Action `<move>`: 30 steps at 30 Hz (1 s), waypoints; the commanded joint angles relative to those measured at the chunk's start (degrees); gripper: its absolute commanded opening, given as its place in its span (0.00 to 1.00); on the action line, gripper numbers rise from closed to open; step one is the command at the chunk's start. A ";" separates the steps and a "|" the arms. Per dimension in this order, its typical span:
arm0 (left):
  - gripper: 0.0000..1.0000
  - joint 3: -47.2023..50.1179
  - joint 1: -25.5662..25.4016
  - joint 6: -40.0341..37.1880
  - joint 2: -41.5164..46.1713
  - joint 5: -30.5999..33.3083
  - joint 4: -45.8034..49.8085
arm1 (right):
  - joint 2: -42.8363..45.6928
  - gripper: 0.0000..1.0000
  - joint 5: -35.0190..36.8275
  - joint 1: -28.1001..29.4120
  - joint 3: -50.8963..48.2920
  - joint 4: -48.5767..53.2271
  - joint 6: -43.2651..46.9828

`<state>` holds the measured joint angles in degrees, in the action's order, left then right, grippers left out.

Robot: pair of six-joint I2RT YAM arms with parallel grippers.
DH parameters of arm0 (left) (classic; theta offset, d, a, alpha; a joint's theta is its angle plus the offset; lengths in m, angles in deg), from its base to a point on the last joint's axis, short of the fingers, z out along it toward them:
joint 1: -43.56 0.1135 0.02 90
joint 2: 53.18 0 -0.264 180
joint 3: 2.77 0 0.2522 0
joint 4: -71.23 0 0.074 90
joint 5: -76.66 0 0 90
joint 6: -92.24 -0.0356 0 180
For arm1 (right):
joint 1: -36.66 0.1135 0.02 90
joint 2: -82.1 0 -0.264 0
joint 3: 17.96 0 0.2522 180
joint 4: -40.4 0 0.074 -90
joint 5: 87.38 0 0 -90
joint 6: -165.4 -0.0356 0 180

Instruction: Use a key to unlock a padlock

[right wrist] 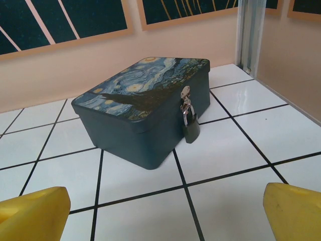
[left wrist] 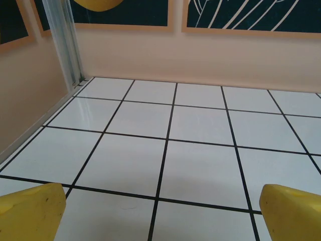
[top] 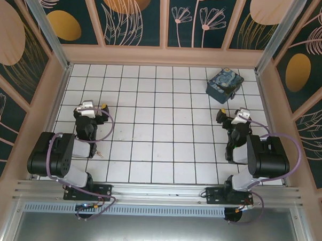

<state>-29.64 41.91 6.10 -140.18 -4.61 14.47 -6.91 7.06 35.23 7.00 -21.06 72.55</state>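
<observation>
The padlock (right wrist: 190, 129), dark-bodied with a thin silvery shackle, hangs from the latch on the near side of the blue swirly-print box (right wrist: 145, 100) and is shut. My right gripper (right wrist: 163, 203) is open and level with the floor, a tile or so short of the box, its yellow fingers (right wrist: 32, 213) far apart. From above, the right gripper (top: 233, 113) sits just in front of the box (top: 224, 84). A tiny metallic thing, probably the key (top: 98, 154), lies on the floor beside the left arm's base. My left gripper (left wrist: 163, 203) is open over bare tiles.
Peach walls enclose the white tiled floor (top: 160, 131). An aluminium post (left wrist: 65, 45) stands in the far left corner and another post (right wrist: 251, 35) at the far right behind the box. The box sits close to the back right corner.
</observation>
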 commanded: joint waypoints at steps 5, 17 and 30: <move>0.99 -0.34 0.42 -0.51 0.15 -1.35 -2.34 | -0.40 0.99 -2.60 0.38 1.06 -0.84 1.96; 0.99 -0.79 1.03 0.20 -0.01 -2.01 -1.59 | -0.41 0.99 -5.14 -0.13 1.33 -0.29 2.24; 0.99 -9.75 1.13 5.78 6.56 12.97 19.56 | 10.05 0.98 -6.87 -3.35 17.34 34.29 -3.06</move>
<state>-32.54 42.55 7.81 -137.86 -1.57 21.55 -2.63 -0.96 33.61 14.76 -4.53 73.01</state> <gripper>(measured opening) 0.988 0.986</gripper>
